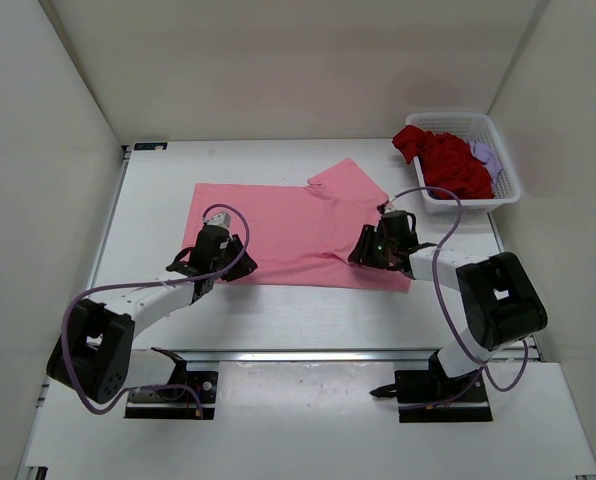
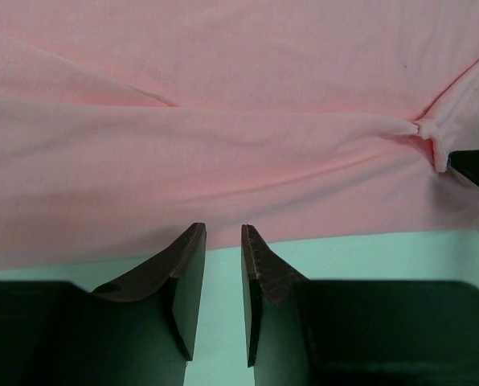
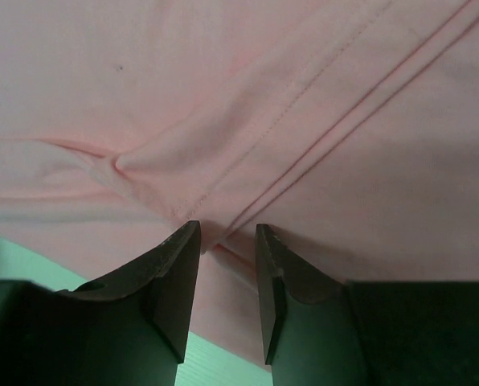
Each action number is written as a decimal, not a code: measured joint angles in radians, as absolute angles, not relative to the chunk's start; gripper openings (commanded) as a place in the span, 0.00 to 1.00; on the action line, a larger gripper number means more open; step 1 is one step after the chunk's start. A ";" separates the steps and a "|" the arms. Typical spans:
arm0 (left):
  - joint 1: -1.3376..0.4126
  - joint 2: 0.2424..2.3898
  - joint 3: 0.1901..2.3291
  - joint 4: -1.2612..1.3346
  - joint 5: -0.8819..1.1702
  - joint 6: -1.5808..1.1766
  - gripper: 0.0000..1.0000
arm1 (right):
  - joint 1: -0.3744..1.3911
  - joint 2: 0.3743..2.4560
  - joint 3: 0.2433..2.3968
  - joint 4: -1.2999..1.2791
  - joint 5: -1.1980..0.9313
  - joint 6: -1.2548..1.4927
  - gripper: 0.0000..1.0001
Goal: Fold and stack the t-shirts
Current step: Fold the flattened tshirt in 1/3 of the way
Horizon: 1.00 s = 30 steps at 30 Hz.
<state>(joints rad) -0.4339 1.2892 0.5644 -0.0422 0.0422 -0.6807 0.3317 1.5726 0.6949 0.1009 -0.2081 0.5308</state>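
the pink shirt (image 1: 288, 230) lies flat on the desk (image 1: 308, 310). the red shirt (image 1: 448, 165) and purple shirt (image 1: 485, 155) are in the basket (image 1: 510, 190), past its far right corner. at its near edge the left fingers (image 2: 187, 265) stand slightly apart and empty. the right fingers (image 3: 179, 265) sit on its near right corner, but i cannot tell if they pinch it. i think both should take the hem evenly and lift together.

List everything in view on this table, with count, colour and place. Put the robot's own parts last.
pink t-shirt: one, pink, spread out mid-table
dark red t-shirt: one, dark red, bunched in the basket, spilling over its left rim
lavender t-shirt: one, lavender, in the basket, mostly hidden beside the red one
mesh basket: one, white, far right of the table
table: one, white
left gripper: one, dark, at the pink shirt's near hem, jaws apart
right gripper: one, dark, over the pink shirt's near right corner, jaws apart
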 measured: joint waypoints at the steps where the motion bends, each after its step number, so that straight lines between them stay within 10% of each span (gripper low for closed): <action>1: -0.434 1.289 0.564 -0.042 0.042 -0.681 0.36 | 0.331 1.575 0.693 0.095 -0.211 0.531 0.31; 11: -0.440 1.288 0.554 -0.031 0.043 -0.687 0.36 | 0.336 1.639 0.756 0.094 -0.223 0.529 0.26; 17: -0.437 1.288 0.542 -0.029 0.045 -0.689 0.36 | 0.338 1.673 0.780 0.094 -0.229 0.530 0.00; 26: -0.438 1.288 0.541 -0.028 0.048 -0.690 0.36 | 0.371 1.774 0.978 0.045 -0.224 0.527 0.01; 30: -0.439 1.287 0.541 -0.029 0.048 -0.690 0.35 | 0.394 1.833 1.097 0.023 -0.209 0.523 0.24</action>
